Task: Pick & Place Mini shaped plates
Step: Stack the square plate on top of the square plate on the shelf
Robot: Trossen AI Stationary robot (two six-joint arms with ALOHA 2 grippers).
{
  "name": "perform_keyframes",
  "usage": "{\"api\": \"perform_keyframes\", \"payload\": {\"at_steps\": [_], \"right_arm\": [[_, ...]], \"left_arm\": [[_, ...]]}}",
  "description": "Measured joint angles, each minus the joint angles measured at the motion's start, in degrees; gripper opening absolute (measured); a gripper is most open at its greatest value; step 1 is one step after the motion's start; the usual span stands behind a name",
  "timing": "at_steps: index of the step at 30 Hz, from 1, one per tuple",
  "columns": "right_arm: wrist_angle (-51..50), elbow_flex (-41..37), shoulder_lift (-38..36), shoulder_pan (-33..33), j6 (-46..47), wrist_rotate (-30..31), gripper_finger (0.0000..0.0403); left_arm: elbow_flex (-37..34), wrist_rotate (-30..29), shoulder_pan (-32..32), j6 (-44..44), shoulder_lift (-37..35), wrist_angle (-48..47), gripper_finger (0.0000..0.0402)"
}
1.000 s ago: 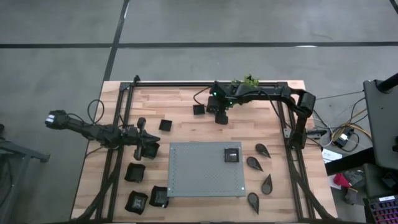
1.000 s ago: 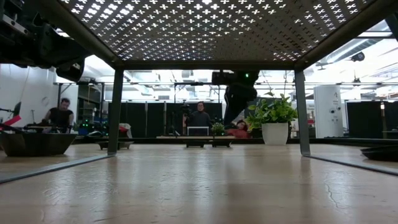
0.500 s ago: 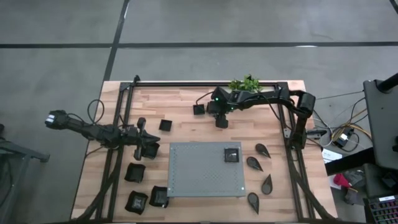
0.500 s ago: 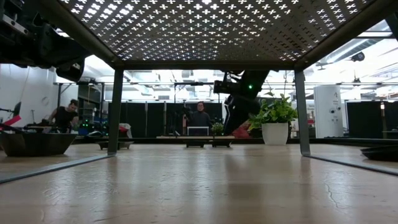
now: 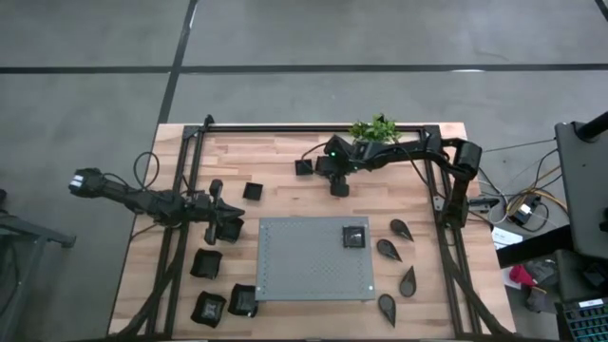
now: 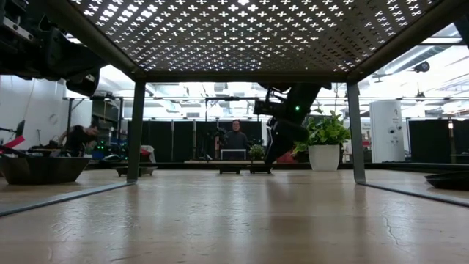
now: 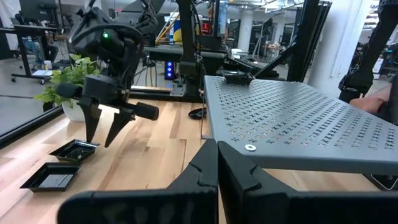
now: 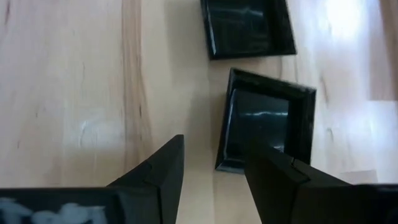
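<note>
My right gripper (image 5: 337, 186) points down at the far middle of the table, open. In the right wrist view its fingers (image 8: 158, 174) stand on either side of the near corner of a small square black plate (image 8: 267, 127) without touching it. A second small square plate (image 8: 245, 25) lies flat just beyond. Another small square plate (image 5: 353, 236) sits on the raised grey mat (image 5: 294, 275). Teardrop plates (image 5: 387, 249) lie to the mat's right and larger squarish plates (image 5: 206, 263) to its left. My left gripper (image 7: 217, 168) waits shut at the mat's left edge.
The grey dotted mat (image 7: 292, 118) stands on thin legs above the wood. A green plant (image 5: 375, 126) sits at the far edge behind the right arm. A black frame (image 5: 285, 128) runs around the table. People sit in the room beyond (image 6: 236, 139).
My right gripper has come down toward the table and shifted slightly toward the near edge, ending low over the small square plate at the far middle. Its fingers stay open. No plate has moved.
</note>
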Motion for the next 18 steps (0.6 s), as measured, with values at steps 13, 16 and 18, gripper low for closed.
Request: {"api": "perform_keyframes", "payload": {"at_steps": [13, 16, 18], "right_arm": [[4.0, 0.3, 4.2, 0.2, 0.0, -0.4, 0.0150], [2.9, 2.0, 6.7, 0.2, -0.1, -0.1, 0.0150], [1.8, 3.0, 7.7, 0.4, 0.2, 0.6, 0.0150]], "left_arm": [[0.0, 0.0, 0.0, 0.0, 0.0, 0.0, 0.0000], [0.0, 0.0, 0.0, 0.0, 0.0, 0.0, 0.0000], [0.0, 0.0, 0.0, 0.0, 0.0, -0.1, 0.0000]]}}
